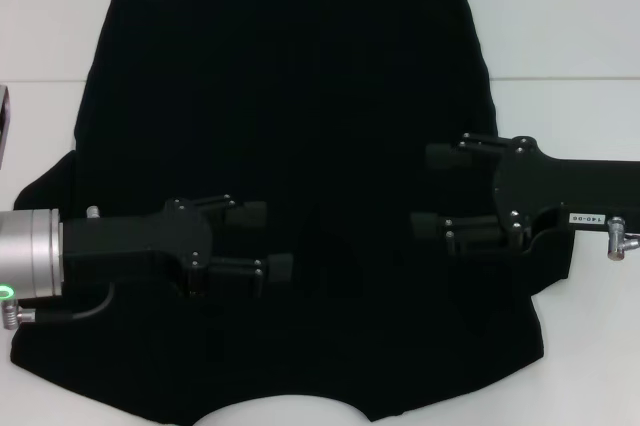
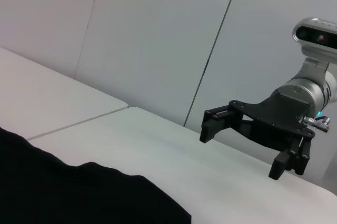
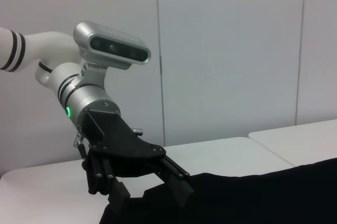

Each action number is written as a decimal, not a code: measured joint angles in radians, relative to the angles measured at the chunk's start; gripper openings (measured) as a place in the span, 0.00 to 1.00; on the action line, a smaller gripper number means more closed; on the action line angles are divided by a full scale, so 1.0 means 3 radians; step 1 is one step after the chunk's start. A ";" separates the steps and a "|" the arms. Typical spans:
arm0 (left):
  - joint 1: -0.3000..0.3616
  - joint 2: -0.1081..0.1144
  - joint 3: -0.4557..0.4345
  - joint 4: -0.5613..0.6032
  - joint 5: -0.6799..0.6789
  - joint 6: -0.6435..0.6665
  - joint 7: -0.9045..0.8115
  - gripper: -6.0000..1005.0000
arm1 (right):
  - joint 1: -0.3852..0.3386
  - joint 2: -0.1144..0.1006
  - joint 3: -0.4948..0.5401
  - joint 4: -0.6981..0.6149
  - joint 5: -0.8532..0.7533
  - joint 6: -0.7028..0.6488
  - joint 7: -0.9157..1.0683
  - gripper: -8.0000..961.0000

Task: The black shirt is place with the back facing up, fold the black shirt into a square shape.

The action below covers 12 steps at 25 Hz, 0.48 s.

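The black shirt (image 1: 290, 96) lies spread flat on the white table (image 1: 560, 36), plain side up, with its neck opening at the near edge and no lettering showing. My left gripper (image 1: 272, 241) is open and empty over the shirt's near left part. My right gripper (image 1: 422, 191) is open and empty over the shirt's right part, and the two grippers point toward each other. The left wrist view shows the right gripper (image 2: 242, 148) above the table beyond the shirt's edge (image 2: 79, 197). The right wrist view shows the left gripper (image 3: 150, 195) open above the shirt (image 3: 253, 197).
A seam (image 1: 570, 79) splits the white table top across the far part. A small pale object (image 1: 3, 121) shows at the left edge of the head view. Grey wall panels (image 3: 226, 50) stand behind the table.
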 joint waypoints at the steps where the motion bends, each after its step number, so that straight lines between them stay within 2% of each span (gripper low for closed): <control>1: 0.0000 0.0001 0.0001 -0.0001 0.0001 0.0000 0.0000 0.91 | 0.0001 0.0000 -0.0005 0.0000 0.0000 0.0001 0.0000 0.95; 12: 0.0020 -0.0004 -0.0004 0.0006 -0.0009 0.0008 -0.0002 0.90 | 0.0006 0.0000 -0.0033 0.0000 -0.0001 0.0005 0.0000 0.95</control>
